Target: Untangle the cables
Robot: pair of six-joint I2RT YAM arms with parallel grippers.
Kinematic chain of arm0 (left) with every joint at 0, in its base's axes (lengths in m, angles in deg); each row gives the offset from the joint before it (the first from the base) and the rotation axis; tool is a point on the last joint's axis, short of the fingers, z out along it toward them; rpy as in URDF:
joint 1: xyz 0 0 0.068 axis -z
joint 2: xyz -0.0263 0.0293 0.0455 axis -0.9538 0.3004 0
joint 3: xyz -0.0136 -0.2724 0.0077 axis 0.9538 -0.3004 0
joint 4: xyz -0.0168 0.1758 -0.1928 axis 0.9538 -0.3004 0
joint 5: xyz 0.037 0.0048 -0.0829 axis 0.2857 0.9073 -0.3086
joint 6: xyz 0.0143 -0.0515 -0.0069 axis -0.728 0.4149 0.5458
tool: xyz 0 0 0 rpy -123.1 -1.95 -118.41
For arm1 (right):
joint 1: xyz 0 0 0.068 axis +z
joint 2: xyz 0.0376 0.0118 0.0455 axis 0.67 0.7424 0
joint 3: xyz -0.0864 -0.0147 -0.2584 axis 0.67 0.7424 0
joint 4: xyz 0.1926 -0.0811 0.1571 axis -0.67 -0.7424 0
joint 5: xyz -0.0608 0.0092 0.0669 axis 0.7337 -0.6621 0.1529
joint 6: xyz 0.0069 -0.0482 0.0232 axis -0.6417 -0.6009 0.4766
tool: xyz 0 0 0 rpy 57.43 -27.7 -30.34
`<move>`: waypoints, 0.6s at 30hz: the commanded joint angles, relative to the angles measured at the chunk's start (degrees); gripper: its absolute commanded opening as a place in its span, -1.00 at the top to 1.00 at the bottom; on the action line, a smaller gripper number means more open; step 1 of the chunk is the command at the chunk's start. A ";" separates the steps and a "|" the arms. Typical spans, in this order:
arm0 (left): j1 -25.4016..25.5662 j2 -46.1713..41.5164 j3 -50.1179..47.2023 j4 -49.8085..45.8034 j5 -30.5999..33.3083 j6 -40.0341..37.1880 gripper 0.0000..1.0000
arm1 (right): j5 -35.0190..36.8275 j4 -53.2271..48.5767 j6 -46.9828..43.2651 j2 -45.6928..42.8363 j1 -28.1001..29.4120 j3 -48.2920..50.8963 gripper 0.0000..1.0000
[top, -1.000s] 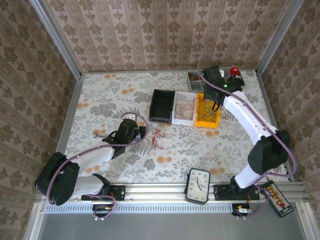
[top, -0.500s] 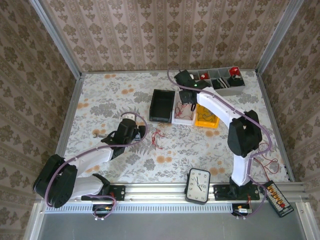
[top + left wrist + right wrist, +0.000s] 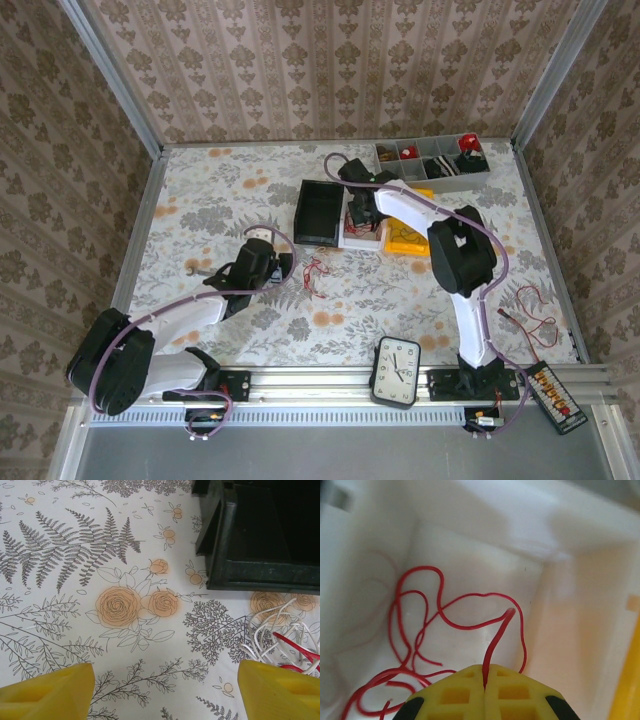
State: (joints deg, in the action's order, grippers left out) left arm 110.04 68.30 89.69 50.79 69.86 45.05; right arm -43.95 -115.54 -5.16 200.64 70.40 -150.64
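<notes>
Since a second ago, seen from above, my right arm has swung from the yellow bin (image 3: 410,240) across to the white bin (image 3: 362,240), and my right gripper (image 3: 362,210) now hangs over it. My left gripper (image 3: 280,258) has stayed put. The tangle of cables (image 3: 315,272) lies on the table (image 3: 200,190) just at its three o'clock.

Through my left wrist camera, my left gripper (image 3: 165,692) stands wide, with nothing between the yellow fingertips (image 3: 47,692). Whitish and red cables (image 3: 280,640) curl beside the right tip, at six o'clock of the black bin (image 3: 260,535).

Through my right wrist camera, my right gripper (image 3: 485,672) is pinched tight on a red cable (image 3: 445,615). It rises from my tips and trails in loose loops over the floor of the white bin (image 3: 485,540).
</notes>
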 commanded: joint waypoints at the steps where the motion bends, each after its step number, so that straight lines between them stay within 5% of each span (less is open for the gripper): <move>1: 0.44 0.96 1.34 -1.09 0.43 -0.89 -0.51 | -3.31 -0.59 1.96 2.73 0.31 -1.69 1.00; 11: 0.98 2.48 2.20 -1.05 0.85 -1.16 -0.51 | -4.38 3.57 3.21 -2.02 0.31 -0.27 0.99; 18: 2.69 3.48 3.47 -1.40 2.40 -2.14 -0.51 | -2.26 6.62 4.59 -7.44 0.36 1.56 0.42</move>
State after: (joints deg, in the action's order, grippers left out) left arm 111.96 71.27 90.85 49.90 70.51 44.59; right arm -46.79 -110.76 -1.51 196.50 70.45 -149.85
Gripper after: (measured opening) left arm 0.754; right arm 0.262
